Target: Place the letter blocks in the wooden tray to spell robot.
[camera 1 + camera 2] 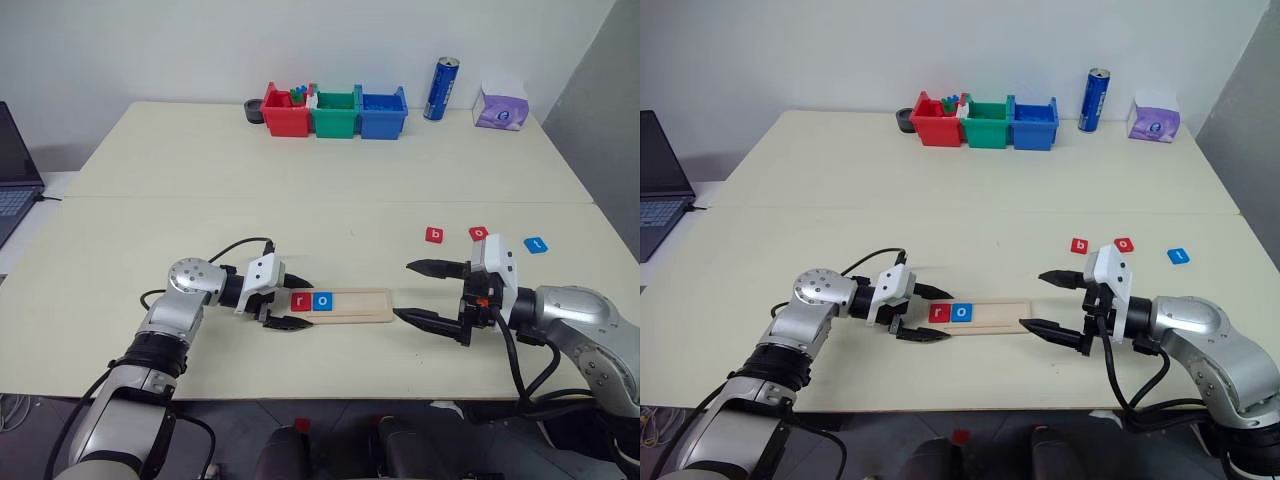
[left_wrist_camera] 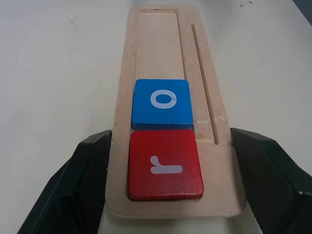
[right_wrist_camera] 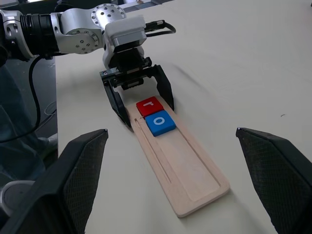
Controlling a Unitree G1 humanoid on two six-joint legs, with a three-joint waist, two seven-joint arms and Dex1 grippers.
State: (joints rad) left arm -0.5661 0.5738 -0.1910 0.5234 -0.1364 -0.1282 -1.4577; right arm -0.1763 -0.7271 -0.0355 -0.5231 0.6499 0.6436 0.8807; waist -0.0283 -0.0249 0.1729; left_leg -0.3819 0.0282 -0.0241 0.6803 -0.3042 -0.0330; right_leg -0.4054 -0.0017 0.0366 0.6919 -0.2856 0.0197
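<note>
Table [image 1: 200, 170], wooden tray [image 1: 355, 305] end between left gripper [image 1: 285, 305] fingers

Soft, even light is falling from overhead, keeping the cream table [image 1: 300, 160] bright without glare. Faint, diffuse shadows are pooling just beside the wooden tray [image 1: 350, 305] and under both arms. Head views are staying sharp; in the wrist views the near black fingers [image 2: 78, 185] are looking slightly soft
</note>
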